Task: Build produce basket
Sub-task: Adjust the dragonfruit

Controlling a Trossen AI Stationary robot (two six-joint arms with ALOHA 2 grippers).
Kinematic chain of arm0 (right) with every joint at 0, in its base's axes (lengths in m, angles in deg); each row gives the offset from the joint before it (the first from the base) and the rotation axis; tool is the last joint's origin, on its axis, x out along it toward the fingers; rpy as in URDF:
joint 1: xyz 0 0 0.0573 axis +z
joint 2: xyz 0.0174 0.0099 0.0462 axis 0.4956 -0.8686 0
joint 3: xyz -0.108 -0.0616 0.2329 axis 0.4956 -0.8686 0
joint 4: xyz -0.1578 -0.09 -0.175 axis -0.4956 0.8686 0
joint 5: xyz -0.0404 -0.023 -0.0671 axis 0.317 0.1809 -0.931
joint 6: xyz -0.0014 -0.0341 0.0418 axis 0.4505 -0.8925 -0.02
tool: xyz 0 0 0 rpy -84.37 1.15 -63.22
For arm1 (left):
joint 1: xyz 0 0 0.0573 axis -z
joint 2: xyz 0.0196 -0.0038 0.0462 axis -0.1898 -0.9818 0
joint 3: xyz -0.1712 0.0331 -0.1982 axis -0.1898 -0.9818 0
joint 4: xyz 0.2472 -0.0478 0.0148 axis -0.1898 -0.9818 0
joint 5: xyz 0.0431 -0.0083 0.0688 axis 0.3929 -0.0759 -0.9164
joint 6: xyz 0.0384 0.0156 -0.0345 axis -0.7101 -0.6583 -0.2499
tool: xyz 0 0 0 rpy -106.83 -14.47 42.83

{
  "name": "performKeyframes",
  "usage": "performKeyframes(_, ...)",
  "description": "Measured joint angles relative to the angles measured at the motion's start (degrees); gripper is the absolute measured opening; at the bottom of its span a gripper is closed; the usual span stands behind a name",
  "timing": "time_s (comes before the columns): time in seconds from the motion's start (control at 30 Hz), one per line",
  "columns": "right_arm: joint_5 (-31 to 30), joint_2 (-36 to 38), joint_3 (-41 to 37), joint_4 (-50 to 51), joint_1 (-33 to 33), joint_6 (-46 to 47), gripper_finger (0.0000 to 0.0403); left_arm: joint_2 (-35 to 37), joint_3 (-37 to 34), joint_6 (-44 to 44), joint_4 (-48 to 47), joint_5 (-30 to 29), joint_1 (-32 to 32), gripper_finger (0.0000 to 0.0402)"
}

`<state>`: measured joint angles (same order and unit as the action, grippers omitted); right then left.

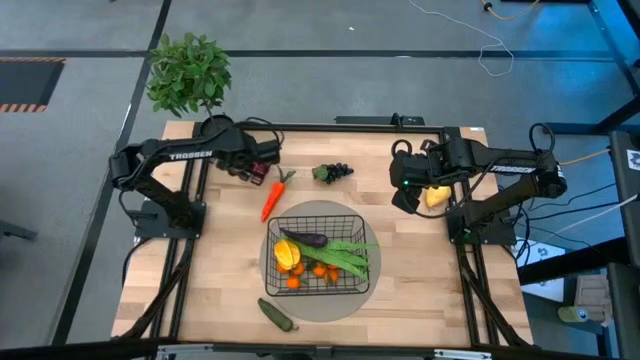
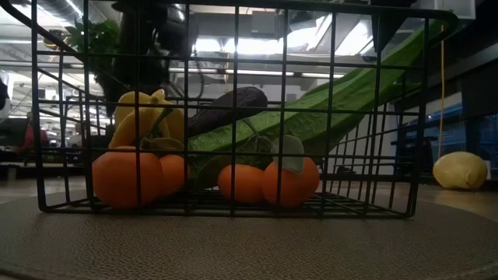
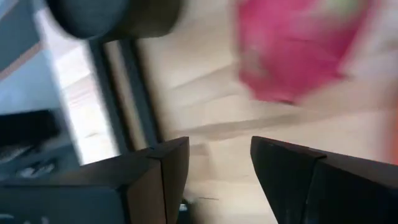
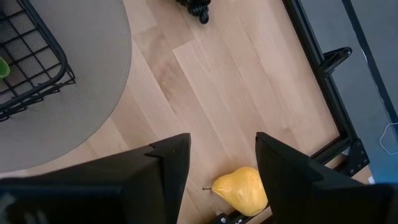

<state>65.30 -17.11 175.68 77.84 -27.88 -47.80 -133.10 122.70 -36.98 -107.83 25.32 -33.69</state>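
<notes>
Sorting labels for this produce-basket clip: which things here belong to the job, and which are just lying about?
Job:
basket
carrot
grapes
pear
cucumber
dragon fruit
eggplant, pepper, beans and tangerines, already in the basket

Lying about:
potted plant
round mat
</notes>
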Motion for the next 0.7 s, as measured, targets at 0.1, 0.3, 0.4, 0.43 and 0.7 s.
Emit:
performKeyframes(0.1, 0.0, 0.0, 0.0, -0.06, 0.02, 0.01, 0.0171, -0.9, -1.94, 0.93, 0.85, -2.22, -2.7, 0.0162)
performKeyframes(0.3, -1.15, 0.0, 0.0, -0.09, 0.01, 0.01, 0.0171, -2.1, -6.28, -2.81, 11.72, -2.25, -7.49, 0.0162)
performKeyframes(0.4, -1.3, 0.0, 0.0, -0.07, 0.02, 0.0, 0.0171, -2.68, -7.51, -5.97, 16.57, 1.04, -8.75, 0.0162)
performKeyframes(0.43, -1.31, 0.0, 0.0, -0.07, 0.02, 0.0, 0.0171, -2.67, -7.48, -7.13, 18.58, 1.99, -8.8, 0.0162)
performKeyframes(0.7, -1.31, 0.0, 0.0, -0.07, 0.0, 0.22, 0.0171, -2.71, -6.51, -14.97, 32.98, 8.62, -6.16, 0.0162)
